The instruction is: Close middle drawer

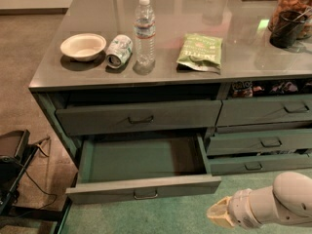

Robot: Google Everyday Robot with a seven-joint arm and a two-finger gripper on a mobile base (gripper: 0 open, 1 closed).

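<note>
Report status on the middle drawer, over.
Middle drawer wide open, not yet pushed. Gripper low, off its right front corner, no contact. Nothing visible inside to block it.

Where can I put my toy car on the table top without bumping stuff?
Bare spots: between the green bag and the dark cup, and behind the bowl. Crowded: bowl, can and bottle sit close together. The open middle drawer is bare inside too. The gripper hangs low, right of it.
</note>
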